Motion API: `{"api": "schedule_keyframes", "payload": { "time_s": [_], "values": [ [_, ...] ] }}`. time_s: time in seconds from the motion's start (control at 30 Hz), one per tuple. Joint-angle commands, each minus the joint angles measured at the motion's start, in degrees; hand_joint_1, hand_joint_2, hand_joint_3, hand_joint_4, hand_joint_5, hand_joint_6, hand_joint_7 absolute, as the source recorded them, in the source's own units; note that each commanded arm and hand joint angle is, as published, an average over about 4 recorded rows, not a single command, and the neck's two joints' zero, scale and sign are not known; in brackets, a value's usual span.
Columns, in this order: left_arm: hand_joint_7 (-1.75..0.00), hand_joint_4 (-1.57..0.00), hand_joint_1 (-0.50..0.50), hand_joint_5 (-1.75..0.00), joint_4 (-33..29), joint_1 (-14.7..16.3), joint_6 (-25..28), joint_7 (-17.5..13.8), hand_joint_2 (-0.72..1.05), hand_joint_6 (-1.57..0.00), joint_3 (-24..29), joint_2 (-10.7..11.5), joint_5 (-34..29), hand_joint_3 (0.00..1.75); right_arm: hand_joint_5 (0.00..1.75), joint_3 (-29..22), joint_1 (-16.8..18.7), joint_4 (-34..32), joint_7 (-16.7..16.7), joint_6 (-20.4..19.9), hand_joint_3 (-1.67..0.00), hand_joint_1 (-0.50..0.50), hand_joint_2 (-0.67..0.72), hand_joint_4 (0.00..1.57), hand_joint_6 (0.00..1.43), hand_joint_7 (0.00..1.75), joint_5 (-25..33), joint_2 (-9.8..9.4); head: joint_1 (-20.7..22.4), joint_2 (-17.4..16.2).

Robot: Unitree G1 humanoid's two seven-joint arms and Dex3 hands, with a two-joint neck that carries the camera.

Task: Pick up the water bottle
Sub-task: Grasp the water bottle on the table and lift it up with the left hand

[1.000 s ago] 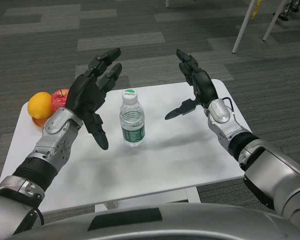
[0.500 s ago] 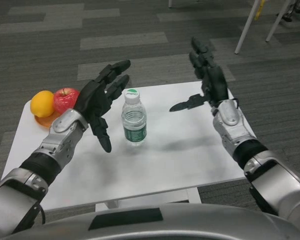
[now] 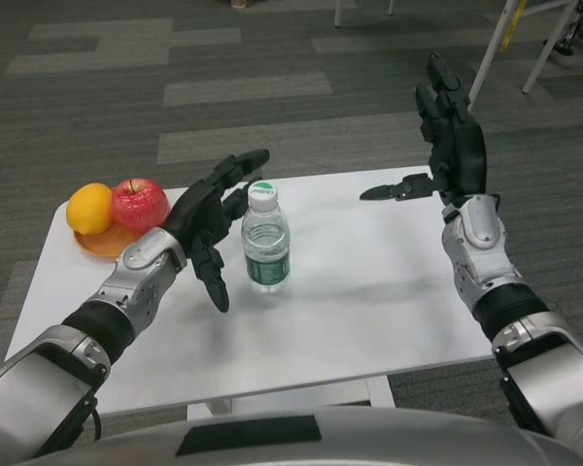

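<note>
Upright clear water bottle (image 3: 266,240), white cap, green label, btwn spread-fingered empty left hand (image 3: 208,216) & right hand (image 3: 451,148)

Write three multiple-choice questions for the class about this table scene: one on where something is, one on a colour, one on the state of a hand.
1. Where is the plate of fruit?
A. At the table's far left corner
B. Beside the right hand
C. On the floor

2. What colour is the bottle's label?
A. Red
B. Green
C. Blue

3. What is the left hand doing?
A. Gripping the bottle
B. Lying flat on the table
C. Held open just left of the bottle

Answers:
1. A, the plate with the orange and apple sits at the far left corner of the table.
2. B, the water bottle wears a green band.
3. C, the left hand has its fingers spread beside the bottle, holding nothing; the right hand is raised open, well away.
</note>
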Motion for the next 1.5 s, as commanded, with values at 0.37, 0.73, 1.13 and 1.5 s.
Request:
{"api": "schedule_keyframes", "payload": {
  "time_s": [0.37,0.73,1.13,1.5],
  "values": [
    [-0.49,0.00,-0.39,0.00,6.5,-3.3,0.2,0.5,-0.55,0.00,-5.8,-1.8,-0.2,0.09,0.00,-2.6,0.9,-0.2,-0.2,-1.1,-0.08,-0.40,-0.03,0.00,0.00,0.07,0.1,0.39,0.7,-0.4],
    [-0.49,0.00,-0.39,0.00,8.1,-4.7,0.2,1.9,-0.55,0.00,-10.5,-3.5,-1.5,0.09,0.00,-3.7,1.7,-0.6,-0.2,-1.3,-0.08,-0.38,-0.03,0.00,0.00,0.07,0.1,0.45,0.8,-0.5],
    [-0.47,0.00,-0.39,0.00,8.0,-5.7,0.2,2.0,-0.55,0.00,-15.9,-3.5,-4.6,0.09,0.00,-3.9,2.5,-1.3,-0.2,-1.3,-0.08,-0.38,-0.03,0.00,0.00,0.07,0.1,0.63,1.0,0.0],
    [-0.52,0.00,-0.26,0.00,8.0,-5.7,-0.3,4.2,-0.30,0.00,-17.0,-3.5,-7.3,0.09,0.00,-4.0,2.9,-1.4,-0.2,-1.3,-0.08,-0.33,-0.03,0.00,0.00,0.07,0.1,0.74,1.1,0.3]
  ]
}}
